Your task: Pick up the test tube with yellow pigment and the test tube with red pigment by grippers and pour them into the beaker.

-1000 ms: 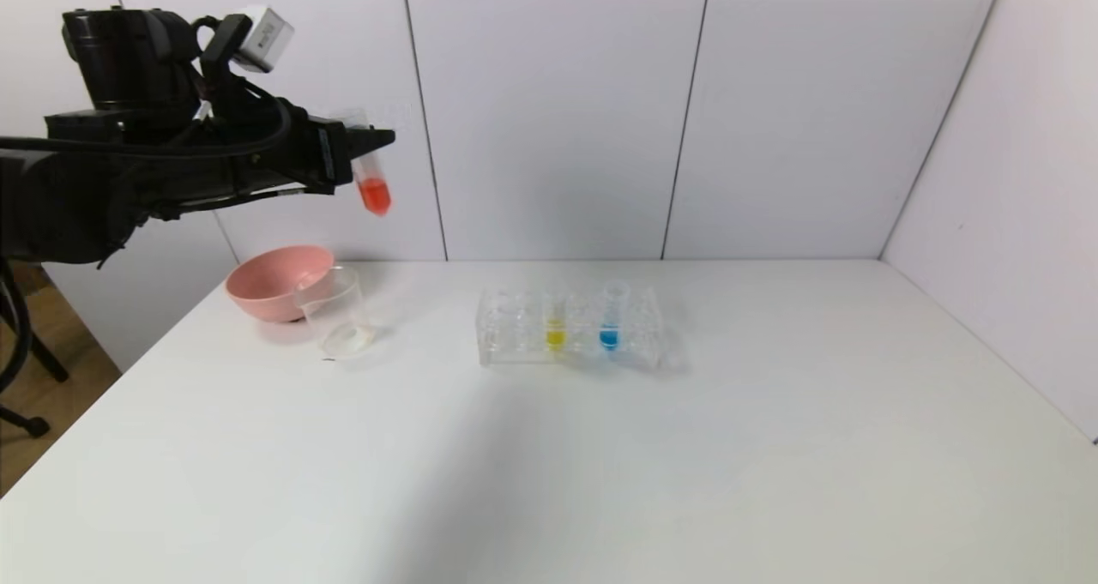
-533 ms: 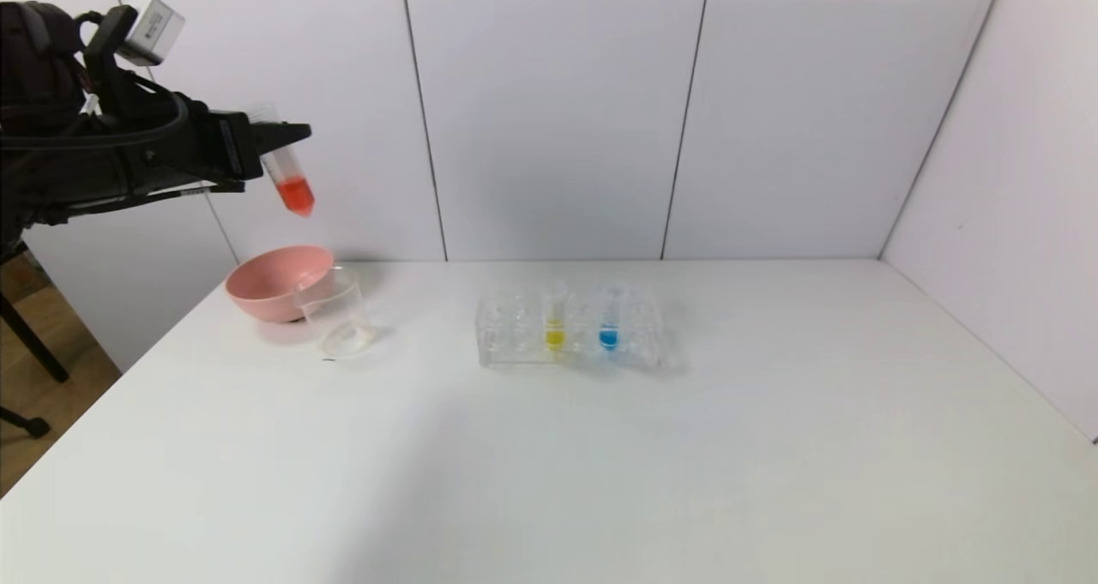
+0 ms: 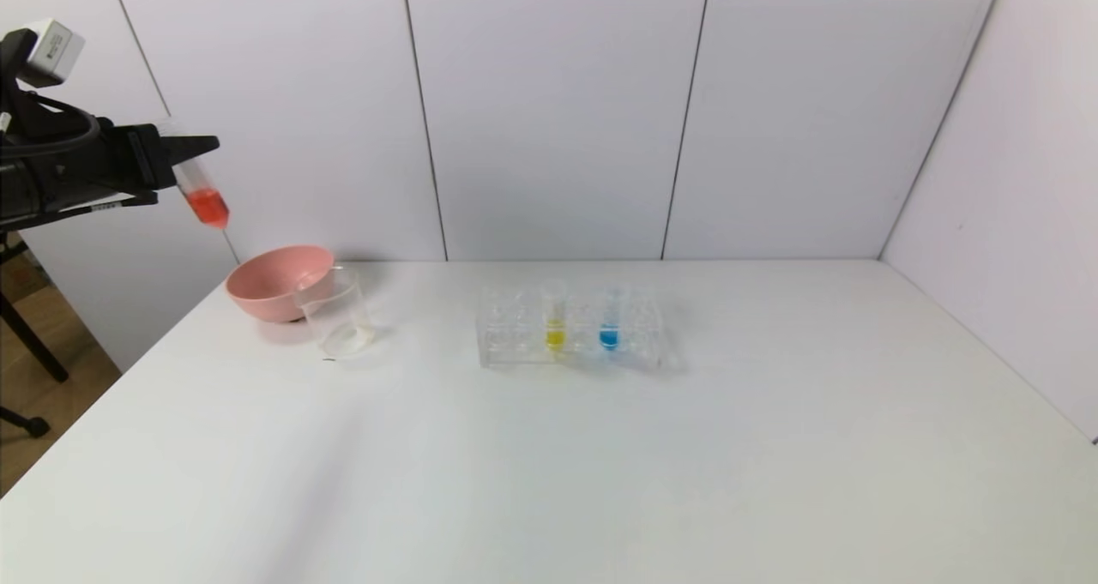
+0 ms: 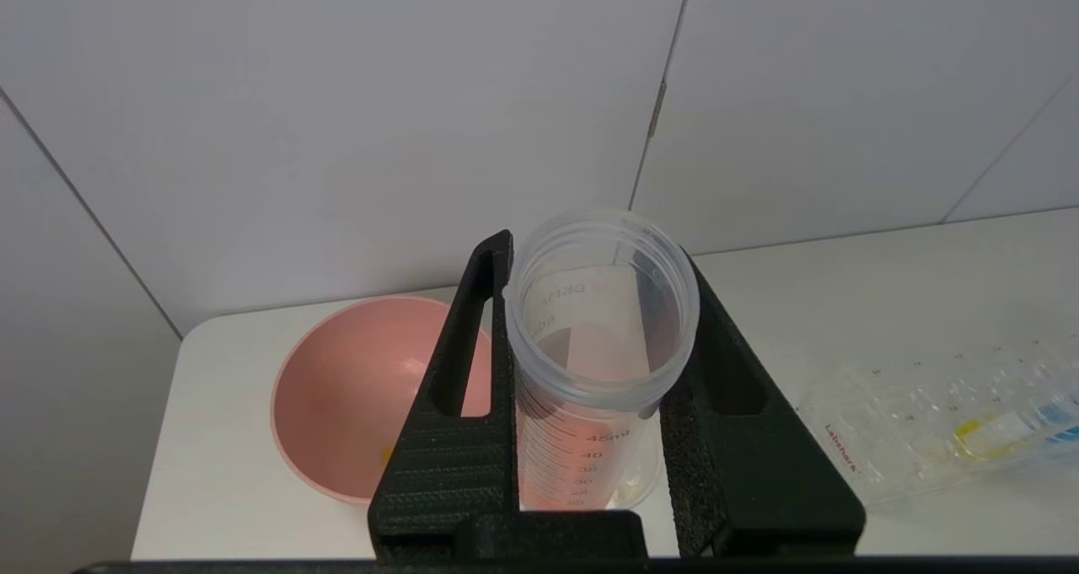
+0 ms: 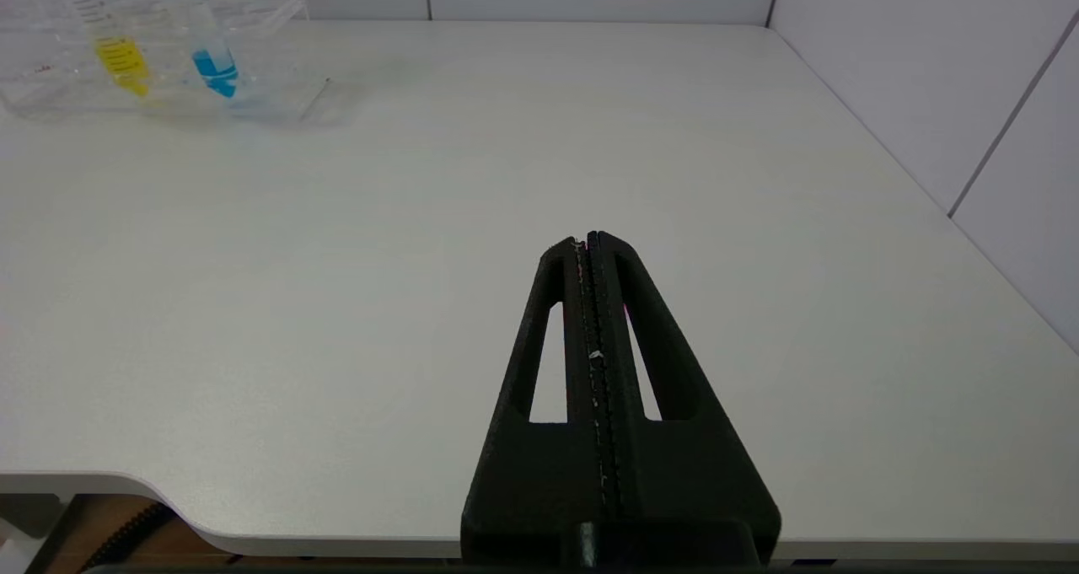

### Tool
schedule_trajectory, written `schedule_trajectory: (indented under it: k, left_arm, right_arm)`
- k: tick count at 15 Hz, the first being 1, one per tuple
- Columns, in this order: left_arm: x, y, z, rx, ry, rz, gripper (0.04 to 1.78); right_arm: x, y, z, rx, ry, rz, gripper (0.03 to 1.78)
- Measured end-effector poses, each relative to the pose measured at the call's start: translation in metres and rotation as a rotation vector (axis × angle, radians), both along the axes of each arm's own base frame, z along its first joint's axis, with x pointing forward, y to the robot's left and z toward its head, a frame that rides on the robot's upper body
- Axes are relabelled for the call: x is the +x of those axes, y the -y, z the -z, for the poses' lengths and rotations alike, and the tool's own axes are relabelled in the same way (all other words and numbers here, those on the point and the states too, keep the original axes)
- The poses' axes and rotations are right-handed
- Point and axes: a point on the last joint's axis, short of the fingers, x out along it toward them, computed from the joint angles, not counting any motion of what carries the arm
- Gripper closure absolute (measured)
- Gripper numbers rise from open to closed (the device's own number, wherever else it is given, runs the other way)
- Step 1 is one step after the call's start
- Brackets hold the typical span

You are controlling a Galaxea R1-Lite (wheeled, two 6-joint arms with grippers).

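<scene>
Table (image 3: 600, 464) wide open; left gripper (image 3: 184, 151) fingers clamp red tube (image 3: 202, 191) past left edge; right gripper (image 5: 590, 241) fingers closed, empty.

Left gripper (image 3: 184, 151) at the upper left of the head view is matte black with pointed fingers, a looping black cable and a small white-grey camera box (image 3: 51, 51) on top. Right gripper (image 5: 588, 241), bottom center of its wrist view, is the same black plastic: triangular fingers with long slot cutouts and textured inner faces.

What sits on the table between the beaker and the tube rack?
Nothing: in the head view the table is bare between the beaker and the tube rack.
</scene>
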Motion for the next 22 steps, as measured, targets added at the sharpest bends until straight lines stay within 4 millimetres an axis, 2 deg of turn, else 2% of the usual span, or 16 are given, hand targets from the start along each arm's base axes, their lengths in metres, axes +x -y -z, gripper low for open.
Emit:
schedule_trajectory:
  k: [12,22]
  left_arm:
    - [-0.002,-0.028,0.022,-0.035,-0.074,-0.079,1.33]
    - [0.007,-0.026,0.031,0.018,-0.065,-0.069,1.33]
  right_arm:
    - [0.000,0.000,0.000,0.000,0.000,0.000,1.70]
    - [0.000,0.000,0.000,0.000,0.000,0.000,1.70]
